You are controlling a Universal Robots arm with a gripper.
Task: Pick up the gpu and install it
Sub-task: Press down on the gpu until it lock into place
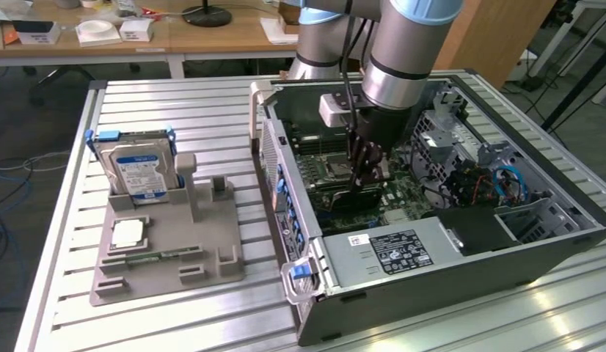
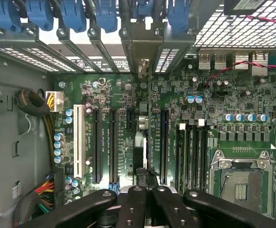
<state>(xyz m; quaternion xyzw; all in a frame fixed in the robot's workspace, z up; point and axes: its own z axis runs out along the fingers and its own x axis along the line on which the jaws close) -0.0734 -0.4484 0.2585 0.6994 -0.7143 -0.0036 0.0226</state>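
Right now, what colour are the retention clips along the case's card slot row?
Blue. The clips show best in the wrist view, lined up above the green motherboard.

Count, exterior view: one open computer case (image 1: pixel 538 242) lying on the worktop (image 1: pixel 166 323), one grey holder tray (image 1: pixel 166 257) beside it, one hard drive (image 1: pixel 139 170) standing in that tray, one small square chip (image 1: pixel 128 233) on the tray. Wrist view: one motherboard (image 2: pixel 233 102), one white slot (image 2: pixel 79 140), one CPU socket (image 2: pixel 240 178), one row of blue latches (image 2: pixel 74 14). My one gripper (image 2: pixel 145 202).
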